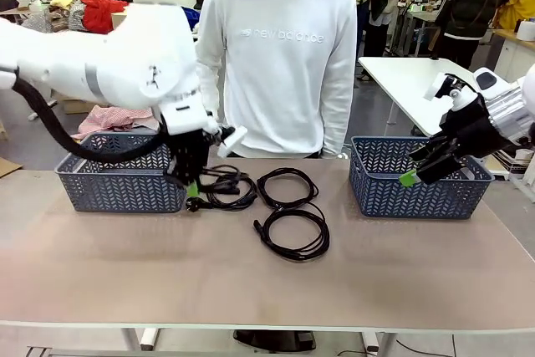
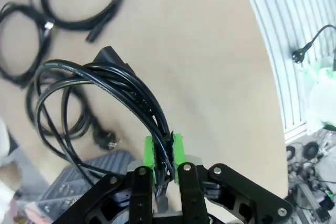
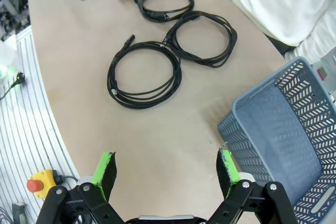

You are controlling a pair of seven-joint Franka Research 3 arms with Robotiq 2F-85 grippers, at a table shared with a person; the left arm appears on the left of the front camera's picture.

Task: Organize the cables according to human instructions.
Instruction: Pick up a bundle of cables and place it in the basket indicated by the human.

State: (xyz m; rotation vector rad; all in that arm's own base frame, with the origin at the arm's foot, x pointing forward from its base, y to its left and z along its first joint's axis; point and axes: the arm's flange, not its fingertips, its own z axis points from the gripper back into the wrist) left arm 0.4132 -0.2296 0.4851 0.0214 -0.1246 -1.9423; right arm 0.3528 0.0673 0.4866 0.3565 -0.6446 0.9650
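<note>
**On the table (image 1: 125,265), toward 11 o'clock: one cable gripped, three left lying**

At the 3 o'clock end of the left basket (image 1: 117,186), the left pincer (image 1: 191,183) is pointed down and clamped on the held cable (image 2: 105,74). In the left wrist view, several strands of this black coil are pinched between the green pads (image 2: 177,148), and the rest of the loop hangs away from the pincer above the table. Whether its low end touches the table cannot be told.

Just beside the held cable, the second cable (image 3: 164,17) is laid flat on the table. Near the table's centre the third cable (image 3: 205,61) is laid as a round loop, and the fourth cable (image 3: 177,77) lies close to it at its 6 o'clock, nearer the robot.

At 2 o'clock the right pincer (image 3: 165,163) is held above the right basket (image 1: 376,194), with its jaws spread wide and nothing between them.

At 12 o'clock a person (image 1: 284,56) in a white sweatshirt is stood against the table's far edge.
</note>
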